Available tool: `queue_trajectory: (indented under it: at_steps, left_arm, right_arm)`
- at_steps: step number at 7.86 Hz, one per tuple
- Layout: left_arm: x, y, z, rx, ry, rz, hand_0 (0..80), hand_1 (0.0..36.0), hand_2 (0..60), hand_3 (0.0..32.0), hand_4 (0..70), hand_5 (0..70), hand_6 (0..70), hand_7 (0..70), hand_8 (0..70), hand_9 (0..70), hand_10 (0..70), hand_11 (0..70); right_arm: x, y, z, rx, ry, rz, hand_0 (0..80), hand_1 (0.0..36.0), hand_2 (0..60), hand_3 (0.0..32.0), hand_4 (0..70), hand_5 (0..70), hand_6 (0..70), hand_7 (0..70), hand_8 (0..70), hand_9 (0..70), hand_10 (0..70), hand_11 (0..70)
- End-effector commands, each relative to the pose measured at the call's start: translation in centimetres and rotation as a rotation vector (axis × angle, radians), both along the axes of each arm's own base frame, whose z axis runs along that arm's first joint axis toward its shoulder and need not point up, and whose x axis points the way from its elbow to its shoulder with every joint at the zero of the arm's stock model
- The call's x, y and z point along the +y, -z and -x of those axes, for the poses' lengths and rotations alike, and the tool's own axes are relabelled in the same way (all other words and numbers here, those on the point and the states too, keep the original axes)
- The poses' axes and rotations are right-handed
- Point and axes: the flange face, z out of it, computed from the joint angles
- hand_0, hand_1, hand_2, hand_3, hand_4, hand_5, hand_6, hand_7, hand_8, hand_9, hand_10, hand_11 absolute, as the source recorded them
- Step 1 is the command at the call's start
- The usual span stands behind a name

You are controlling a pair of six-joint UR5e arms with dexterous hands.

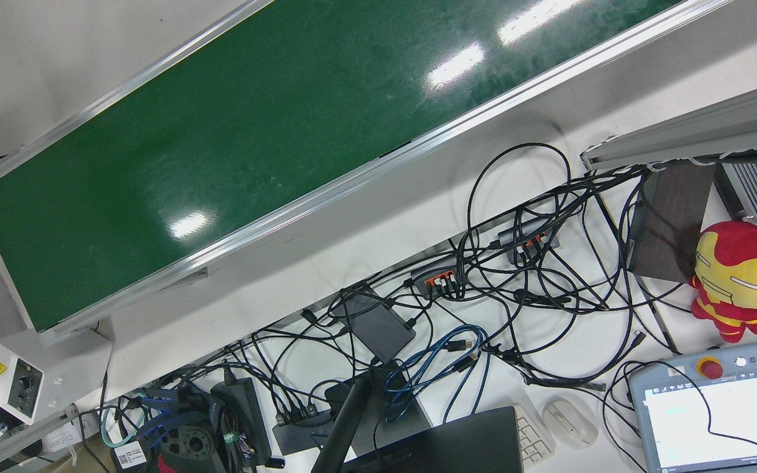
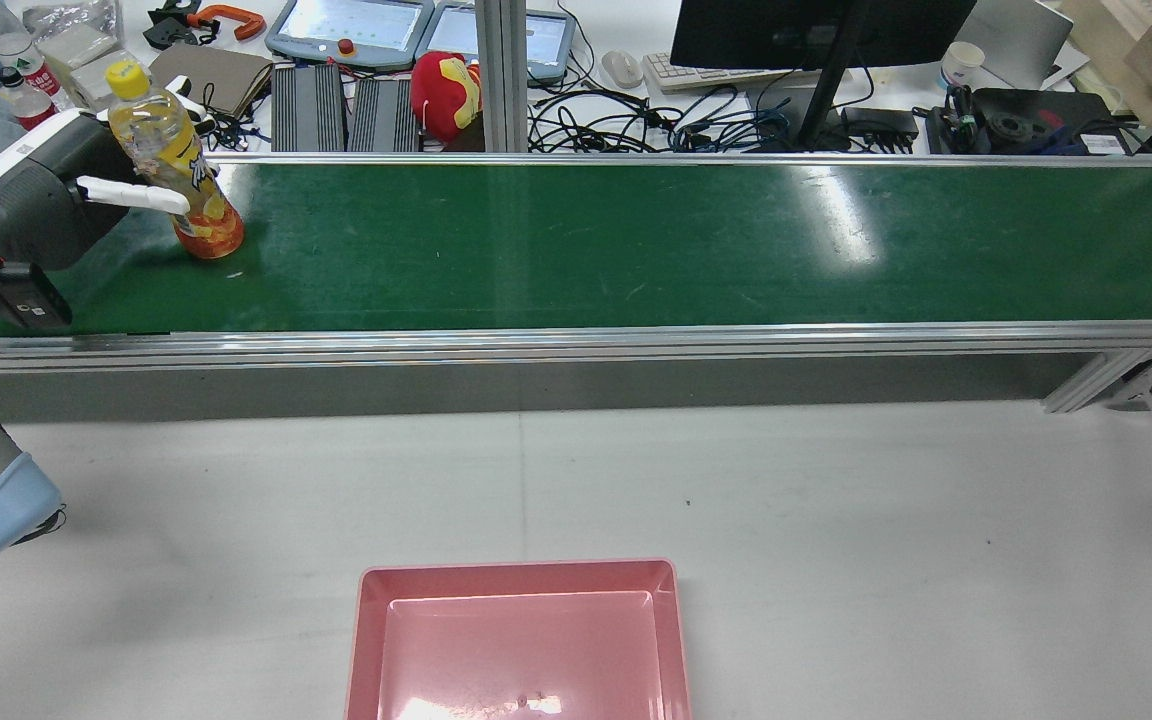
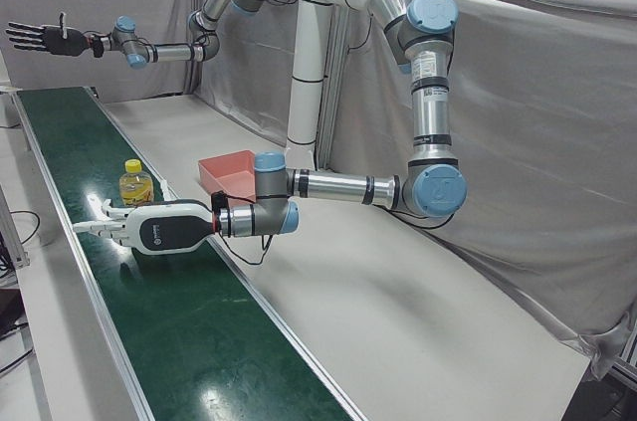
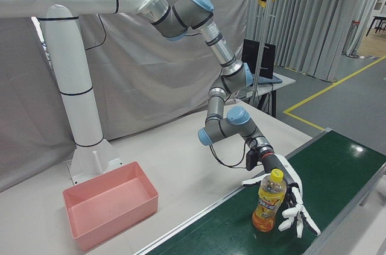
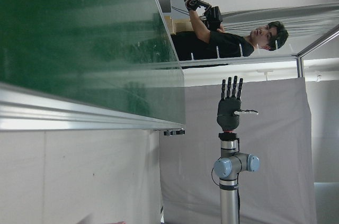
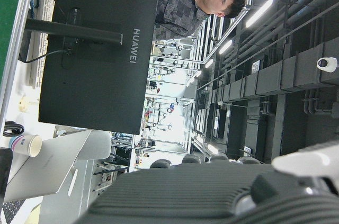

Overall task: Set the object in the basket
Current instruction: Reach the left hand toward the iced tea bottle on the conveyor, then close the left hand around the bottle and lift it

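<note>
A clear bottle of orange drink with a yellow cap (image 2: 176, 170) stands upright on the green conveyor belt (image 2: 636, 240) at its left end. It also shows in the right-front view (image 4: 268, 204) and the left-front view (image 3: 134, 184). My left hand (image 2: 36, 200) is open, with fingers spread on both sides of the bottle, not closed on it; it also shows in the right-front view (image 4: 289, 204). My right hand (image 3: 45, 38) is open and empty, raised high over the belt's far end. The pink basket (image 2: 516, 600) sits on the white table in front of the belt.
Behind the belt is a desk with tangled cables (image 1: 516, 276), a monitor (image 2: 816, 30), teach pendants (image 2: 351, 30) and a red plush toy (image 2: 446, 85). The white table (image 2: 836, 500) lies between belt and basket. Grey curtains enclose the station.
</note>
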Motion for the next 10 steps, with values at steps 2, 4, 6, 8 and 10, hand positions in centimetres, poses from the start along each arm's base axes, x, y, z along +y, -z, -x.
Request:
queue_trajectory:
  at_steps: [2, 4, 6, 8, 10]
  left_arm:
    - [-1.5, 6.7, -1.1, 0.028, 0.000, 0.005, 60.8, 27.5, 60.0, 0.0, 47.4, 70.0, 49.3, 48.7, 62.4, 70.0, 57.4, 70.0]
    - [-1.8, 8.2, -1.4, 0.024, 0.001, 0.006, 56.4, 21.3, 51.2, 0.0, 42.7, 70.0, 50.8, 54.2, 66.7, 70.0, 68.0, 70.0]
    - [-1.1, 9.8, -1.2, 0.038, -0.015, -0.015, 54.8, 18.3, 43.1, 0.0, 39.5, 70.0, 48.5, 54.0, 64.9, 70.0, 67.6, 70.0]
    - [1.1, 12.4, -5.3, 0.021, -0.188, -0.070, 53.1, 16.7, 45.1, 0.0, 40.4, 70.0, 52.5, 57.7, 68.7, 70.0, 69.1, 70.0]
    - [5.1, 17.9, -4.1, -0.040, -0.303, -0.171, 52.7, 15.4, 41.9, 0.0, 39.0, 70.0, 52.3, 58.2, 69.7, 70.0, 70.0, 70.0]
  right_arm:
    - [0.0, 0.1, 0.0, 0.000, 0.000, -0.002, 0.0, 0.0, 0.0, 0.0, 0.0, 0.0, 0.0, 0.0, 0.0, 0.0, 0.0, 0.0]
    - [0.0, 0.1, -0.1, 0.000, -0.002, 0.000, 0.0, 0.0, 0.0, 0.0, 0.0, 0.0, 0.0, 0.0, 0.0, 0.0, 0.0, 0.0]
    - [0.0, 0.1, 0.0, 0.000, 0.000, -0.002, 0.0, 0.0, 0.0, 0.0, 0.0, 0.0, 0.0, 0.0, 0.0, 0.0, 0.0, 0.0]
    - [0.0, 0.1, -0.1, 0.000, -0.002, -0.002, 0.0, 0.0, 0.0, 0.0, 0.0, 0.0, 0.0, 0.0, 0.0, 0.0, 0.0, 0.0]
    - [0.0, 0.1, -0.1, -0.002, -0.001, -0.001, 0.0, 0.0, 0.0, 0.0, 0.0, 0.0, 0.0, 0.0, 0.0, 0.0, 0.0, 0.0]
